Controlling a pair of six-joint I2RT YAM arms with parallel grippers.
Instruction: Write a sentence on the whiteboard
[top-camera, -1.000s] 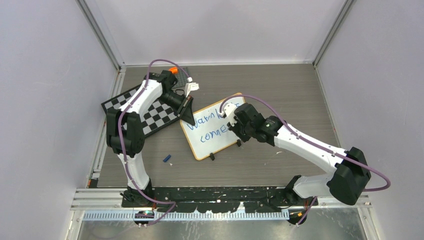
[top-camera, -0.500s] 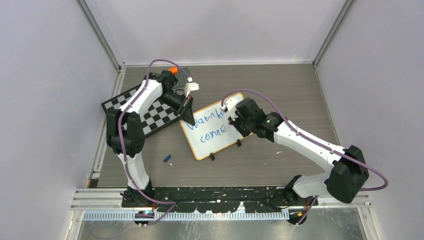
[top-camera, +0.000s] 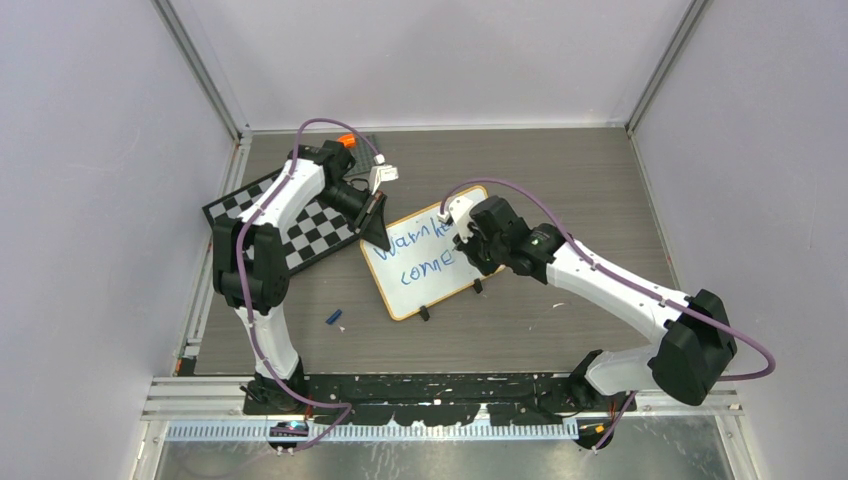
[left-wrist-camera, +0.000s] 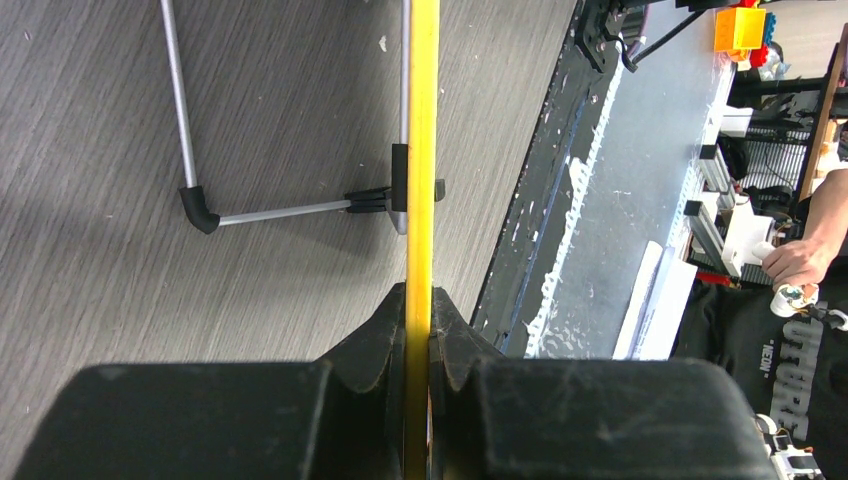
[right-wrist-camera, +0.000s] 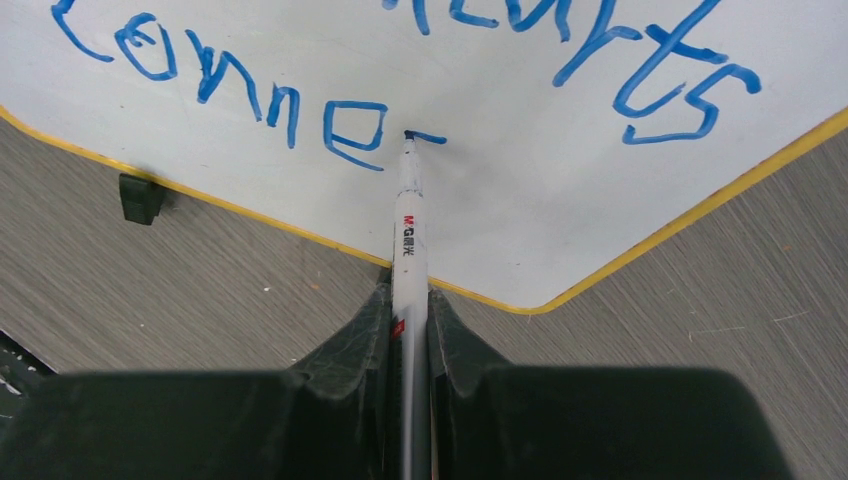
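The right gripper (right-wrist-camera: 408, 305) clamps a marker (right-wrist-camera: 408, 210), tip ahead touching the whiteboard (right-wrist-camera: 520, 215) after "conne"; the left gripper (left-wrist-camera: 420, 305) pinches its rim (left-wrist-camera: 422, 120).

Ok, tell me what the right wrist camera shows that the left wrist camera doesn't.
Only the right wrist view: the right gripper shut on a marker, its tip on the whiteboard face at the end of the blue writing.
Only the left wrist view: the left gripper pinching the whiteboard edge-on, a wire stand behind it, and a person's hand far right.
Both: the whiteboard's yellow rim and the wood-grain table.
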